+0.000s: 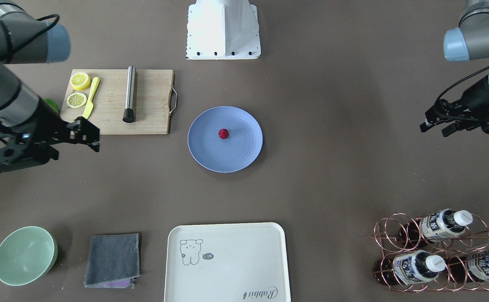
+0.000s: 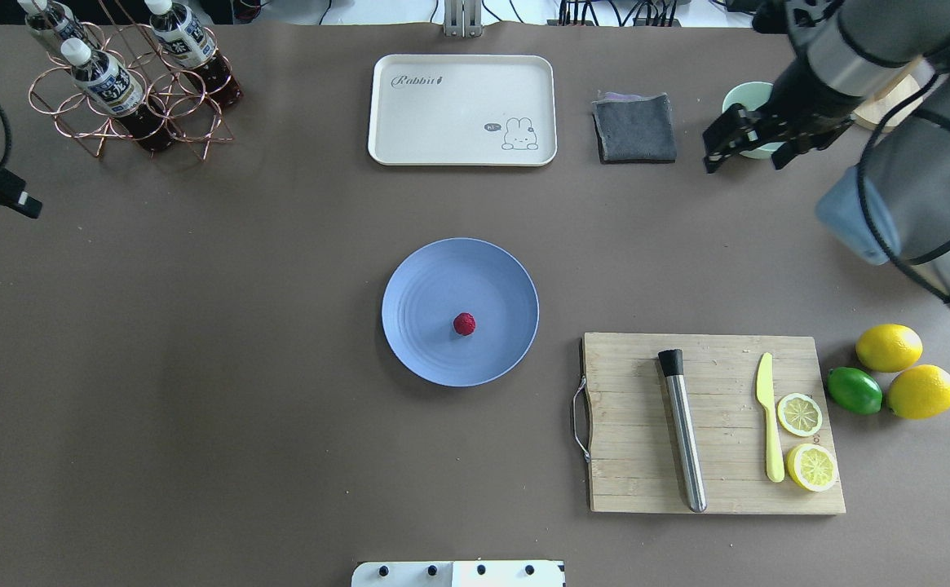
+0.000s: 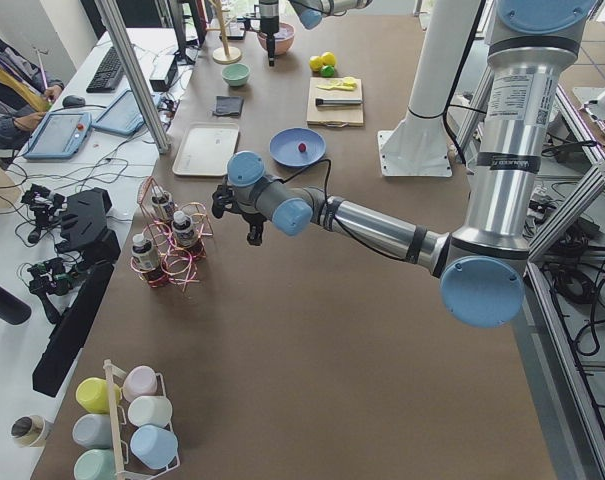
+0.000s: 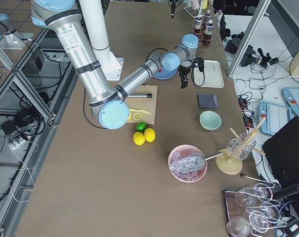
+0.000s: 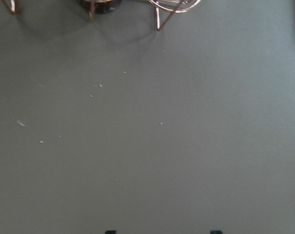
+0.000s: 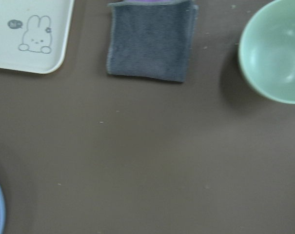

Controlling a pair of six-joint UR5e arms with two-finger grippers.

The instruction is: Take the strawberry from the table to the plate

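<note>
The small dark-red strawberry (image 2: 464, 324) lies on the light-blue plate (image 2: 426, 277), a little off its middle, at the centre of the brown table (image 2: 197, 408). The front view shows the same: strawberry (image 1: 223, 133) resting on the plate (image 1: 244, 155). My right gripper (image 2: 745, 156) hovers open and empty far from the plate, between the grey cloth and the green bowl. My left gripper (image 1: 434, 127) is open and empty at the table's left side, beside the bottle rack. Its fingertips (image 5: 110, 231) show wide apart over bare table.
A wooden cutting board (image 2: 629, 473) carries a steel muddler (image 2: 682, 432), a yellow knife (image 2: 768, 416) and two lemon slices. Whole lemons and a lime (image 2: 854, 390) lie beside it. A cream tray (image 2: 462, 110), grey cloth (image 2: 634, 127), green bowl (image 6: 274, 53) and copper bottle rack (image 2: 128, 98) line the far edge.
</note>
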